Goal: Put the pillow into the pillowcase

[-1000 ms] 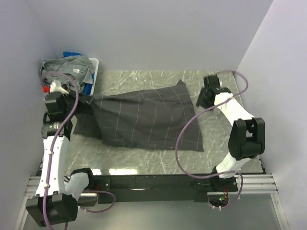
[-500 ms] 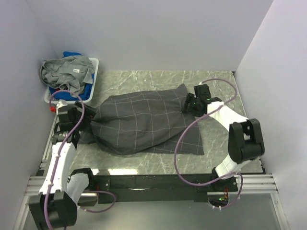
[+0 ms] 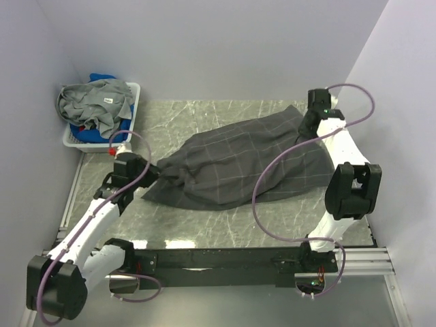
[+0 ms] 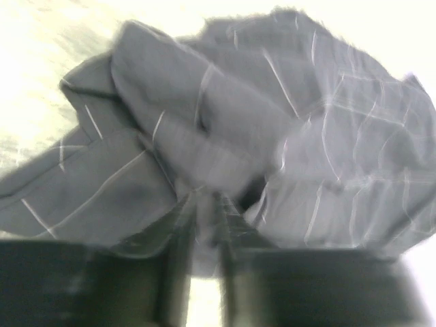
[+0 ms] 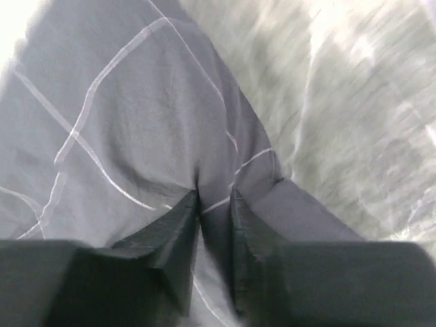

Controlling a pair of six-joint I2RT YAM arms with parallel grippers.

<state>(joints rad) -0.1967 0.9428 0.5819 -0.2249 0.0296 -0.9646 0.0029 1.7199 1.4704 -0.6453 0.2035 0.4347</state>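
Charcoal-grey cloth with a thin pale grid, the pillowcase point(image 3: 238, 160), lies across the middle of the grey-veined marble table point(image 3: 204, 112). In the overhead view it runs as one drawn-out band from about 8 o'clock to about 2 o'clock. It is broad and rumpled through the centre and narrows to a gathered point at the left end only. Its near edge rests on the tabletop. The middle looks full, but whether the pillow lies inside cannot be told.

Left gripper point(image 3: 158, 172), at 8 o'clock: its arm reaches in low from the near left corner. The left wrist view, though blurred, shows its dark fingers point(image 4: 178, 238) drawn almost together. A bunched ridge of the gridded cloth is pinched between them, and loose folds are heaped just beyond the tips.

Right gripper point(image 3: 306, 125), at 2 o'clock: its arm stands along the right edge of the table, with the wrist turned inward over the far right corner of the cloth. In the right wrist view the two fingers point(image 5: 170, 238) stand nearly closed on a narrow fold of the pillowcase that rises between them. Bare marble shows to the right of it.

At 10 o'clock, off the table's far left corner and well apart from the pillowcase, stands a white basket point(image 3: 135, 99) heaped with grey clothing point(image 3: 92, 102). A purple cable point(image 3: 262, 197) loops from the right arm over the cloth's near right part.
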